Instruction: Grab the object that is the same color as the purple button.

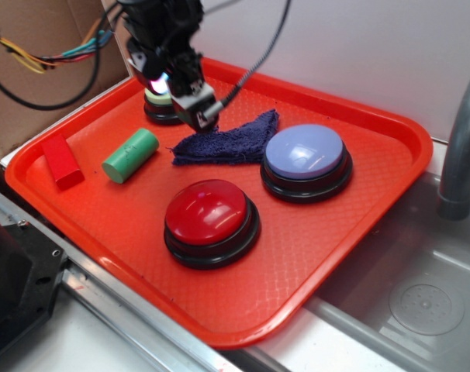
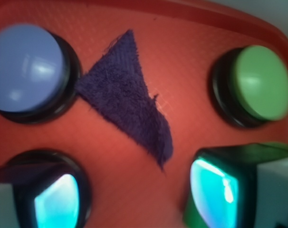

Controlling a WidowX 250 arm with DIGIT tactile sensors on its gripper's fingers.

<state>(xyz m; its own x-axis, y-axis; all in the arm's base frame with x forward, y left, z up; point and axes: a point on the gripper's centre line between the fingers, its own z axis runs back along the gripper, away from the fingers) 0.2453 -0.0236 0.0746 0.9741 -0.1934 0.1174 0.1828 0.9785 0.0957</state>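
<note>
Exterior: high, oblique over tray (image 1: 312, 294). Wrist: close, downward. Shared: rag (image 2: 129, 99).

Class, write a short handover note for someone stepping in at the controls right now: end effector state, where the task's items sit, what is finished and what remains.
End effector: open, holding nothing, poised above the left end of the purple rag.
Rag: lying flat on the red tray, between the light green button and the purple button, one corner right up against the purple button's black base.
Also on the tray, not targets: green cylinder, red block, red button.
Done: approach and alignment over the rag.
Left: lower, close on the rag, lift it.
</note>
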